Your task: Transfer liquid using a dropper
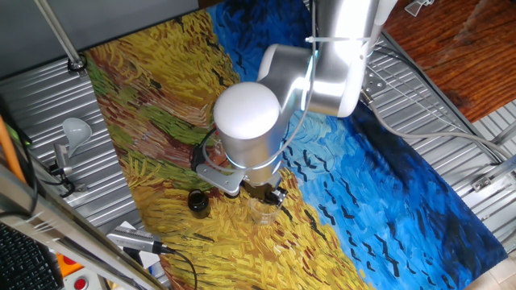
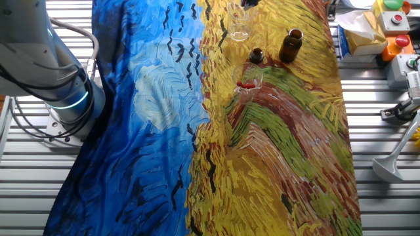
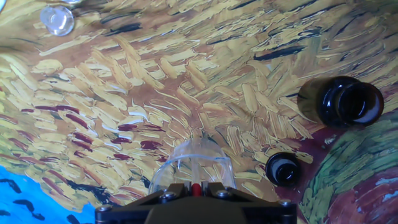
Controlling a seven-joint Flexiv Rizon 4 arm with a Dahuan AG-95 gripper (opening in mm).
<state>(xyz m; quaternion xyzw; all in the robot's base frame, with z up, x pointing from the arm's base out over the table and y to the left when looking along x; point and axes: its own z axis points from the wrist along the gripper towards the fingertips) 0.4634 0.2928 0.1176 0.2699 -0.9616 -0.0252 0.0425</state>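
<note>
My gripper [image 3: 196, 185] is shut on the red bulb of a dropper [image 3: 196, 190], held straight above a clear glass beaker [image 3: 196, 163]. Only the bulb shows between the fingers; the tube is hidden. In one fixed view the gripper [image 1: 268, 193] hangs just over this beaker [image 1: 262, 213] near the front of the cloth. In the other fixed view a second glass [image 2: 248, 80] holds other red-bulbed droppers, and the beaker [image 2: 239, 29] stands near the top edge.
An open brown bottle [image 3: 348, 101] and its black cap [image 3: 285, 169] stand to the right of the beaker; both show in the other fixed view, bottle [image 2: 291, 46] and cap [image 2: 256, 56]. Another clear glass [image 3: 58, 20] stands far left. The cap also shows [image 1: 197, 201].
</note>
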